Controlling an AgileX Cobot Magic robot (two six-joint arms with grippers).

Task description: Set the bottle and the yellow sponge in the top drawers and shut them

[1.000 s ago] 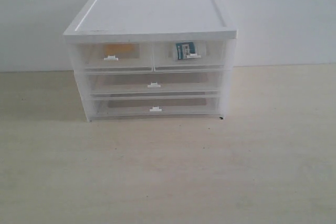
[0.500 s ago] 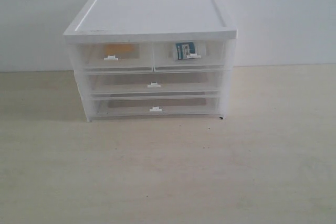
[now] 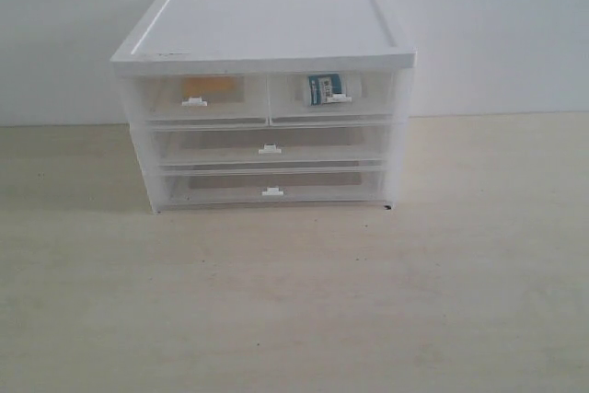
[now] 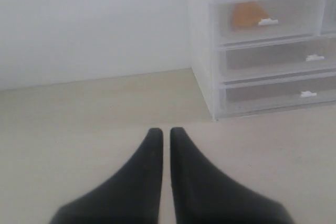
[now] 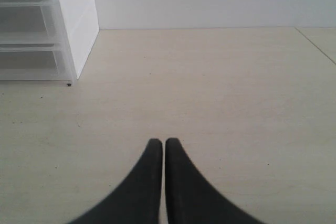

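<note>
Yellow sponge (image 3: 210,89) is sitting in the left of the top drawers (image 3: 166,103), upper centre of the exterior view, the bottle (image 3: 324,88) lying in the right one, both pushed flush. Nothing in the drawers is shifting since a second ago, so the task is looking finished. Left gripper (image 4: 165,132) and right gripper (image 5: 159,142) are hanging pinched shut, empty.

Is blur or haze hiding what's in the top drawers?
Exterior view: soft and washed out, yet the yellow sponge and the bottle show through the translucent top drawers. Left wrist view: hazy, sponge an orange smear, fingers out of focus. Right wrist view: fingers blurred, cabinet cut off at the edge.
</note>
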